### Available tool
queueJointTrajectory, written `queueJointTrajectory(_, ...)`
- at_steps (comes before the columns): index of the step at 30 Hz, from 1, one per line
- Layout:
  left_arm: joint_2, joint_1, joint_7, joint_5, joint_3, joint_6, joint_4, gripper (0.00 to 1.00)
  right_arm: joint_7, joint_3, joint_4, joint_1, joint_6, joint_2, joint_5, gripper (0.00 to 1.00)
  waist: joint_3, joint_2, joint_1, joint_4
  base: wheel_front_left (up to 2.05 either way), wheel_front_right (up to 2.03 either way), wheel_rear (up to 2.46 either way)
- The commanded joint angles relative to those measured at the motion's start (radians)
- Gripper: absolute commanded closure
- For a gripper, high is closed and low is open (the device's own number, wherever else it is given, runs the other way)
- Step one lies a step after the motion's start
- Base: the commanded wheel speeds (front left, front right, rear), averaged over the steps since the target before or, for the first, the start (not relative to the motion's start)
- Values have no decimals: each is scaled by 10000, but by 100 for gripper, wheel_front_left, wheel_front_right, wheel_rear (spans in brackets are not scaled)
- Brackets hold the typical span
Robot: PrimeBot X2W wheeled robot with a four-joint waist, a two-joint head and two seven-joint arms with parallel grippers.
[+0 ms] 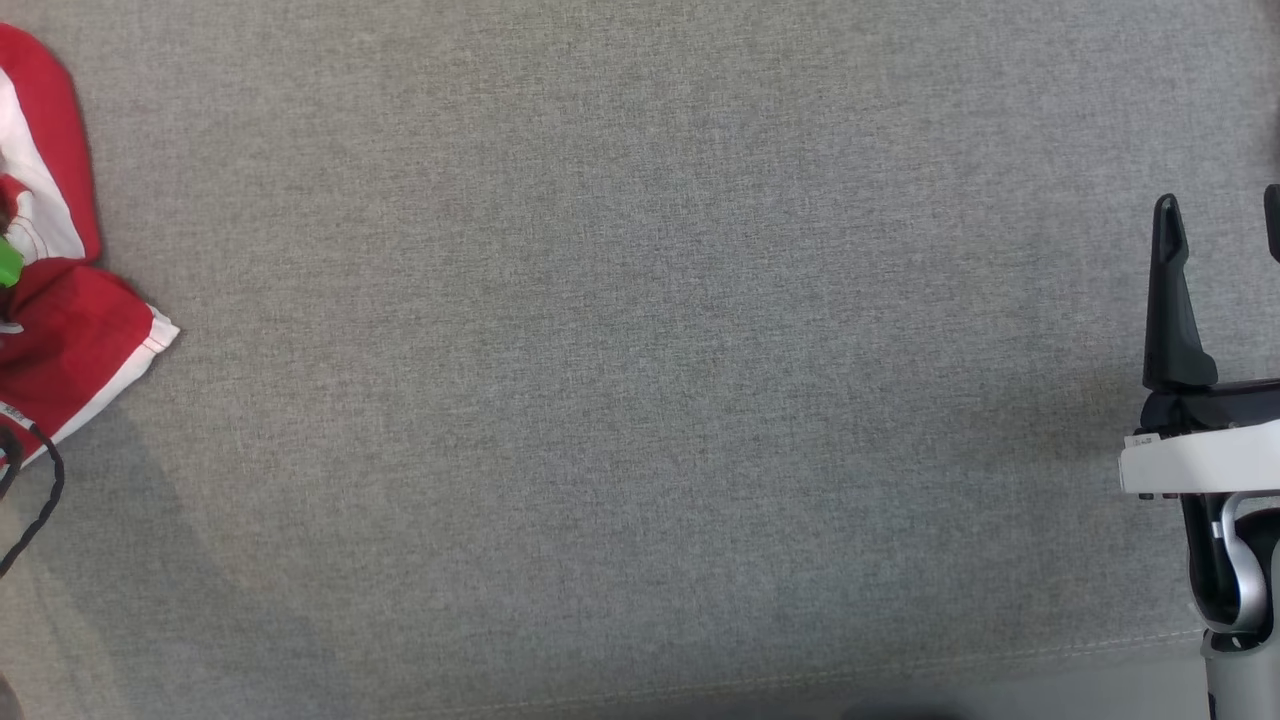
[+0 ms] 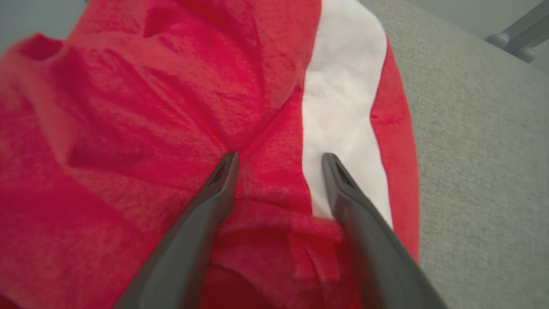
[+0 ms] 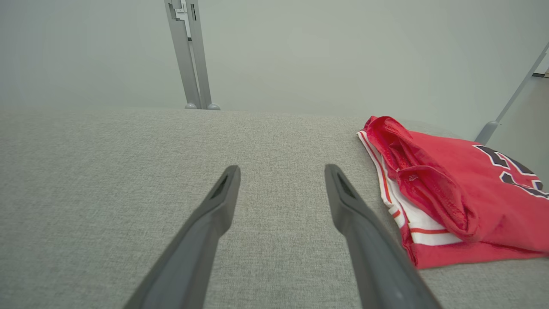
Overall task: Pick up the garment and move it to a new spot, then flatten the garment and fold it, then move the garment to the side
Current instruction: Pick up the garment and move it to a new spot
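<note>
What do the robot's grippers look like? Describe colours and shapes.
The left gripper and right gripper have two long, dark grey fingers tapering to narrow tips. Behind the right one sit a black base, a white band and a curved silver bracket.

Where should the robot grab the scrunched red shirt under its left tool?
Best bet: pinch the red wrinkle beside the white stripe, coming in at a slant with the left tool. The shirt lies crumpled on the grey cushion, and that wrinkle sits between the open fingers, so closing should catch cloth.
</note>
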Motion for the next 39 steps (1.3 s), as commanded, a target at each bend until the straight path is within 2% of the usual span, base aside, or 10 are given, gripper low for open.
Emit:
queueJointTrajectory(1, 125, -124, 62, -152, -54, 10, 49, 73, 51, 7, 3, -122, -17, -2, -39, 0, -11, 0, -1, -23, 0, 0, 0)
queueJointTrajectory(2, 155, -117, 58, -190, -86, 9, 53, 100, 35, 21, 22, -141, -17, 9, -37, 0, -16, 0, -1, -37, 0, 0, 0)
queueJointTrajectory(7, 303, 47, -420, -125, -309, 9, 30, 100, -8, 56, 149, -170, -17, 57, -23, 0, -145, 0, -1, -76, 0, 0, 0)
queueJointTrajectory(14, 433, -233, -1849, 48, -766, 8, -537, 100, -209, 169, 399, -175, -17, 108, 55, 0, -634, 0, -1, 47, 0, 0, 0)
queueJointTrajectory(17, 362, -217, -2195, 71, -1106, 8, -828, 100, -334, 274, 656, -145, -17, 165, 92, 0, -1051, 0, -1, 66, 0, 0, 0)
queueJointTrajectory(23, 601, -224, -2641, 107, -1759, 7, -1659, 100, -613, 401, 1219, 58, -17, 297, 231, 0, -1983, 0, -1, -45, 0, 0, 0)
queueJointTrajectory(32, 725, -490, -2442, 197, -2696, 7, -3511, 100, -1089, 624, 2099, 372, -17, 610, 460, 0, -3250, 0, -1, -665, 0, 0, 0)
queueJointTrajectory(37, 464, -663, -2096, 278, -3062, 33, -4776, 100, -1301, 672, 2513, 490, -17, 759, 565, 0, -3745, 0, -1, -1312, 0, 0, 0)
queueJointTrajectory(39, 288, -630, -1816, 287, -3268, 98, -5522, 100, -1419, 790, 2752, 511, -17, 830, 641, 0, -3989, 0, -1, -1837, 0, 0, 0)
